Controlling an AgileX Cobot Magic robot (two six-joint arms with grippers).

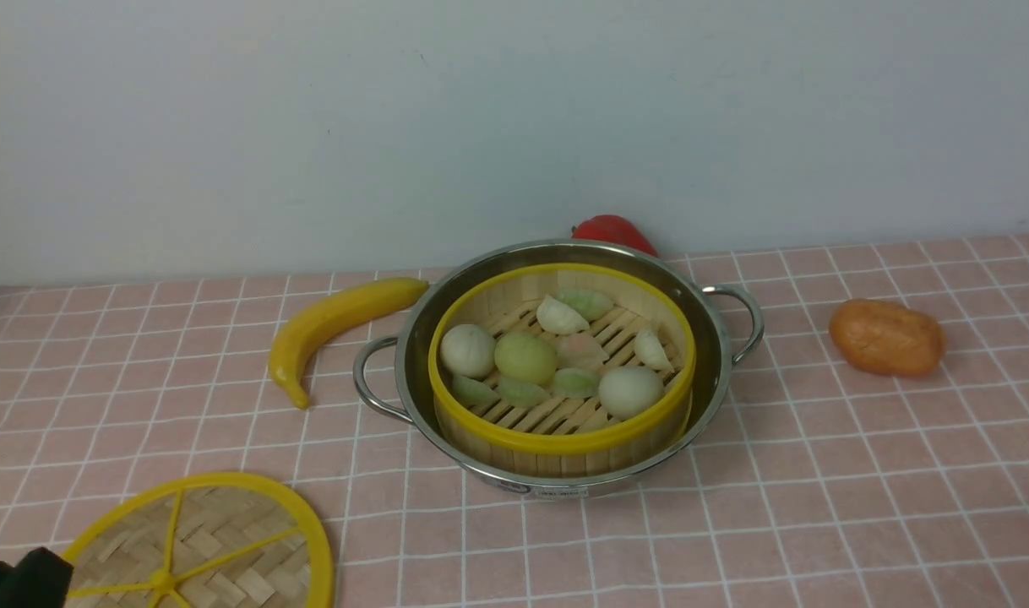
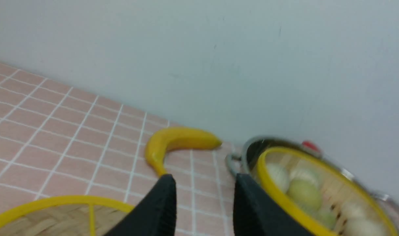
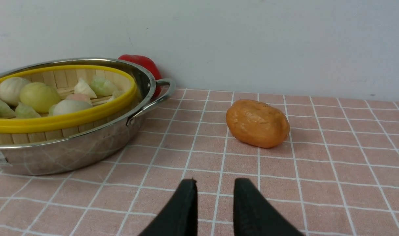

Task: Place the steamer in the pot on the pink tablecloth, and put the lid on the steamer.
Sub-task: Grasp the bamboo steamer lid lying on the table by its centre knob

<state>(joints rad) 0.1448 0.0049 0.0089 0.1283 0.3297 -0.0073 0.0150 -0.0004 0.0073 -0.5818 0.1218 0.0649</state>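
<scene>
The pink tablecloth, crossed by thin white lines into small squares, lies flat over the whole surface up to the far wall. The pot, wide, shallow and shiny steel, stands upright on it near the middle, one loop handle to the left and one to the right, a small label on its near side. The steamer, a round bamboo-slat basket with a yellow rim, sits upright inside the pot, its rim rising above the pot's edge. It is uncovered, with pale toy buns and dumplings on its slatted floor. The lid, a flat woven disc with yellow rim and spokes, lies on the cloth at the near left, apart from the pot and partly cut off by the picture's edge.
</scene>
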